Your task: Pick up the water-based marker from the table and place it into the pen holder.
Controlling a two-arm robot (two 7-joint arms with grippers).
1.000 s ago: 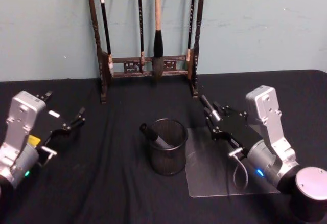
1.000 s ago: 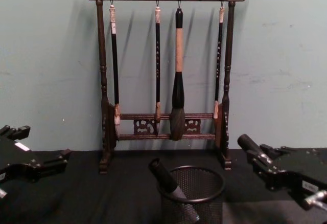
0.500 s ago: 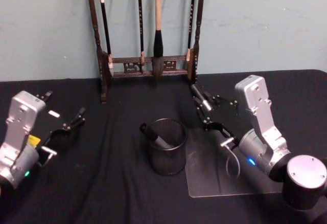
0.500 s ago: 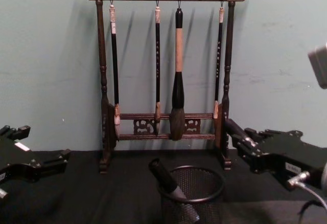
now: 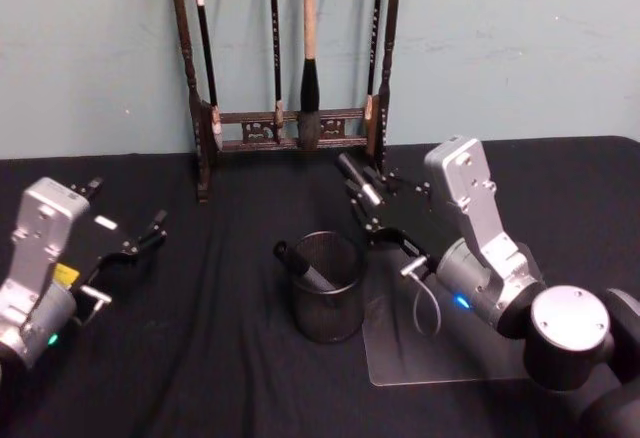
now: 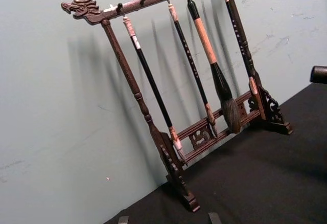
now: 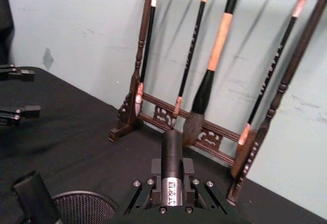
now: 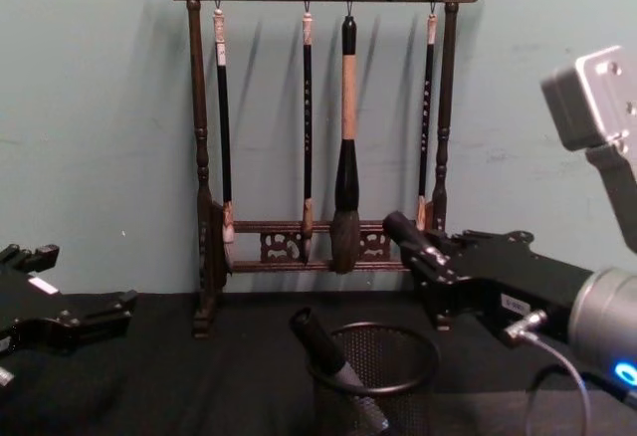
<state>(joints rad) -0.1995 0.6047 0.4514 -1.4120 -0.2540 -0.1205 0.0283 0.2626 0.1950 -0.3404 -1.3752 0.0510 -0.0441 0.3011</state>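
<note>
With the right gripper (image 5: 370,201) I held the marker (image 5: 353,178) pinched in its fingers, up beside the pen holder (image 5: 325,318), while the left gripper (image 5: 125,216) sat parked, fingers spread.

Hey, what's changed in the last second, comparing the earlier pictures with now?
The right gripper, shut on a marker, swung to its left and a bit higher, so it now sits just behind and to the right of the pen holder. It hasn't let go. The left gripper stayed open at the table's left side. The other marker in the pen holder and the brush rack did not move.
</note>
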